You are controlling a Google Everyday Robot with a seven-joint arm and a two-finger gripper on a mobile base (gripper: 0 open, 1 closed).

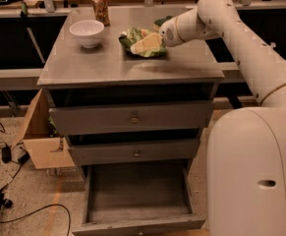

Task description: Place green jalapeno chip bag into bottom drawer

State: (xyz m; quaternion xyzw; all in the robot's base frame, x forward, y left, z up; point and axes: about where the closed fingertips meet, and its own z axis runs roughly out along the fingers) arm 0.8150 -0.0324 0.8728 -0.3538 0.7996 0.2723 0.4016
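Observation:
The green jalapeno chip bag [131, 36] lies crumpled on the grey cabinet top [108, 63], right of centre. My gripper [146, 44] reaches in from the right and sits low over the bag's right half, covering part of it. The bottom drawer [137, 194] is pulled out below, its flat grey floor bare. The two upper drawers with small knobs are closed.
A white bowl [87, 32] and a drink can [101, 8] stand on the cabinet top's left rear. A green-topped sponge [161, 21] lies behind my arm. A cardboard box [39, 134] and cables [14, 215] are at the left. My white base [253, 171] stands beside the drawers at right.

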